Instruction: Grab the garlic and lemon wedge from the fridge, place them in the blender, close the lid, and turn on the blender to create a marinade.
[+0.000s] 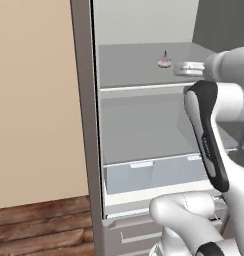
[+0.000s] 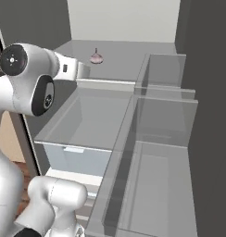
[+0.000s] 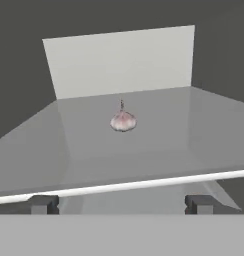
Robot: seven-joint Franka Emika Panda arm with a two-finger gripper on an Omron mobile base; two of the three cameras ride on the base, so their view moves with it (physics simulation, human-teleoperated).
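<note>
Fingertips (image 3: pixel 43 204) of the spread gripper (image 3: pixel 121 204) sat bottom-frame; garlic (image 3: pixel 123 120), centre-frame on shelf (image 3: pixel 204 130), judged light, firm, roll-prone—pinch bulb's widest part.

Kitchen, open fridge (image 1: pixel 86 125), shelves, drawers

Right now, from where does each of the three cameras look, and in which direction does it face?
Left base view: behind the arm on its left, facing into the tall grey open fridge; the white arm rises at the lower right.
Right base view: behind the arm on its right, looking over the clear door bins; the white arm stands at the left.
Hand view: on the hand, looking along the open claw across the pale grey shelf.
All three share the tiny pinkish-white garlic bulb standing on that shelf.
</note>
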